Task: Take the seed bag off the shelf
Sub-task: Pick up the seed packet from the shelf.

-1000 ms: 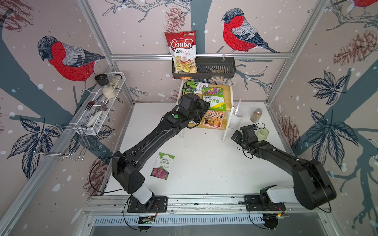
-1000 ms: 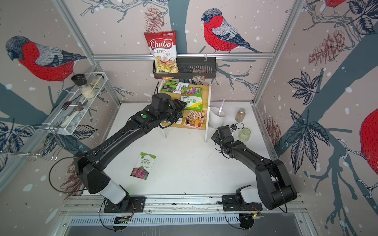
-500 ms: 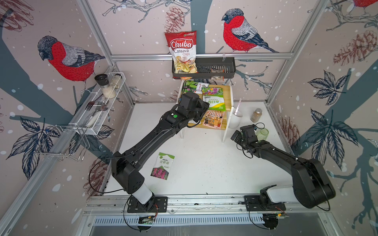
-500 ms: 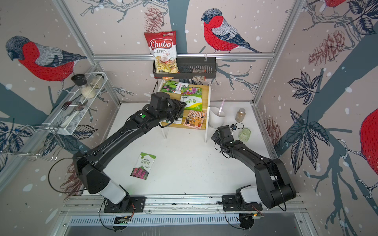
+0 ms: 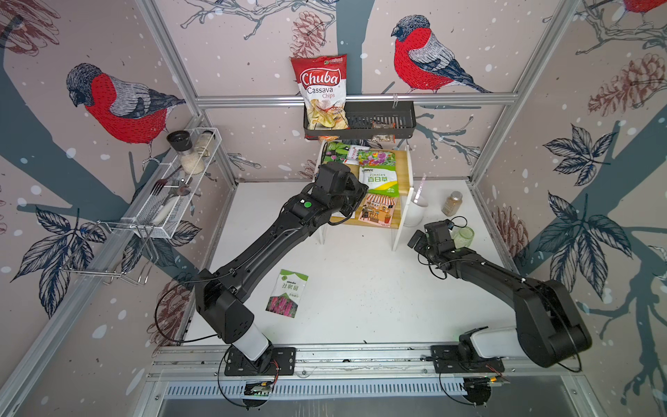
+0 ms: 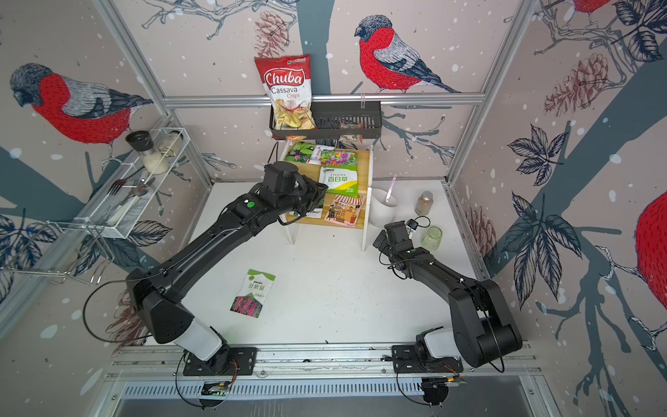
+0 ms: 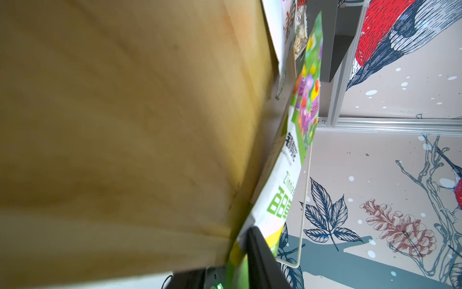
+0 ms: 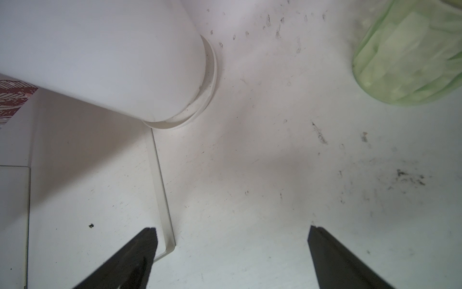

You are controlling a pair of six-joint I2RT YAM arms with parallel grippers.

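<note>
While the white table (image 5: 361, 289) bears the shelf (image 5: 403, 173), the left gripper (image 5: 359, 187) reaches over the top board and is still closing around the nearest corner of the seed bag (image 5: 379, 177); the rest of the bag lies on that board, straight ahead of it. The right gripper (image 8: 232, 230) hangs spread wide over the table, with a white cup (image 8: 112, 55) ahead on one side and a green jar (image 8: 412, 55) ahead on the other.

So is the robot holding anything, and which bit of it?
Not yet; the left claw is still closing around a bottom corner of the seed bag. The right claw is open and holds nothing.
</note>
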